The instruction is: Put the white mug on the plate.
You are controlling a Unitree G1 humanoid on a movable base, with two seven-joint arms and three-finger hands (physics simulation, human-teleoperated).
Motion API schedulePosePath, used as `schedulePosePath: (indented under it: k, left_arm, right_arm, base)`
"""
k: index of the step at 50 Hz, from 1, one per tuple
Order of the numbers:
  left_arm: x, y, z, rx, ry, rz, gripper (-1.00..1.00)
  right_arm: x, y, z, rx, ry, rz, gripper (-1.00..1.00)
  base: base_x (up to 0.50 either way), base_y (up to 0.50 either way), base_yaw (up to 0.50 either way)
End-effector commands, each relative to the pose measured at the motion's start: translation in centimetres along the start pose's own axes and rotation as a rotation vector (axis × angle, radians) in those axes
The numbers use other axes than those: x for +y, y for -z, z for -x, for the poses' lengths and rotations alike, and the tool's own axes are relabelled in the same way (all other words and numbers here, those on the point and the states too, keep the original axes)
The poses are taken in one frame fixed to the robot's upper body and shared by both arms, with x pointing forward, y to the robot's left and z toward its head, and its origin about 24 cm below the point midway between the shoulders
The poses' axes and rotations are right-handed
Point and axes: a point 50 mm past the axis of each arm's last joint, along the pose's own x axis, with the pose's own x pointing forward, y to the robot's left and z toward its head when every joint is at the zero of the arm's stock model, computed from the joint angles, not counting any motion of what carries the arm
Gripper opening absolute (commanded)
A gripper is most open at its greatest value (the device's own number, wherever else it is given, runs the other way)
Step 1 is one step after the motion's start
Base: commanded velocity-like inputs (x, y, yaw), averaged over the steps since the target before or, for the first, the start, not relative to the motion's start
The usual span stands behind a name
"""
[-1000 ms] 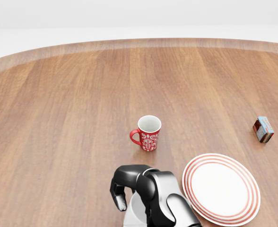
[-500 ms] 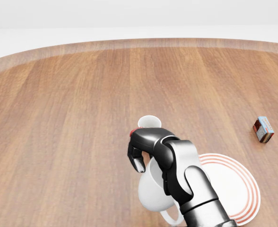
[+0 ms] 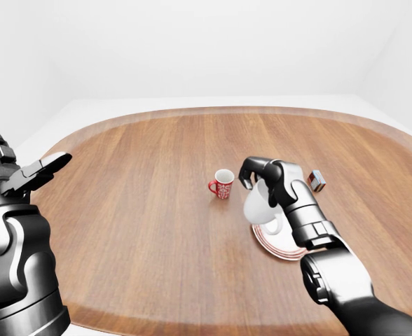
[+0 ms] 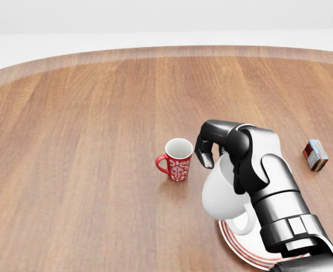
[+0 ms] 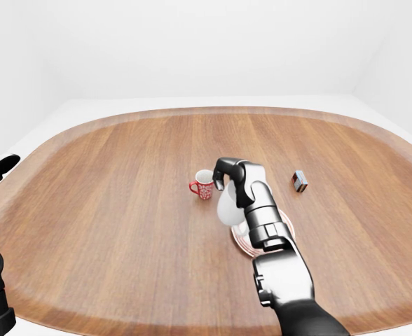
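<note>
I am looking over a large oval wooden bench in a plain white room. My right arm reaches in from the bottom right of the head view, and my right hand has its dark fingers curled over the rim of the white mug, holding it tilted and lifted clear of the bench. The mug hangs over the left edge of the white plate with red rings, its handle pointing down toward the plate. My left hand is raised at the far left of the left-eye view, fingers stretched flat, holding nothing. A red patterned mug stands upright just left of the white one. A small box lies well apart to the right.
</note>
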Motion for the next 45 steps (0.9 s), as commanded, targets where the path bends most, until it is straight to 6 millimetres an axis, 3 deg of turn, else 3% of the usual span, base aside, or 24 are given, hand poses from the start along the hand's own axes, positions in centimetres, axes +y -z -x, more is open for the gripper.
schedulePosePath:
  k: [1,13,21,45]
  left_arm:
    - [0.0,0.1,0.0,0.003,0.001,-0.003,1.0]
    - [0.0,0.1,0.0,0.002,0.001,-0.003,1.0]
    - [-0.1,0.1,0.0,0.001,0.002,-0.003,1.0]
    - [-0.1,-0.1,0.1,-0.004,0.004,-0.002,1.0]
  right_arm:
    - [-2.9,6.9,1.2,0.17,-0.015,-0.115,-1.0]
    - [-1.0,9.8,1.1,0.255,-0.118,-0.164,-1.0]
    - [-0.1,12.0,1.6,0.306,-0.084,-0.206,-1.0]
    - [0.1,15.3,3.0,0.417,-0.01,-0.179,-1.0]
  base:
    - [0.0,0.0,0.0]
    - [0.0,0.0,0.0]
    - [0.0,0.0,0.0]
    - [0.0,0.0,0.0]
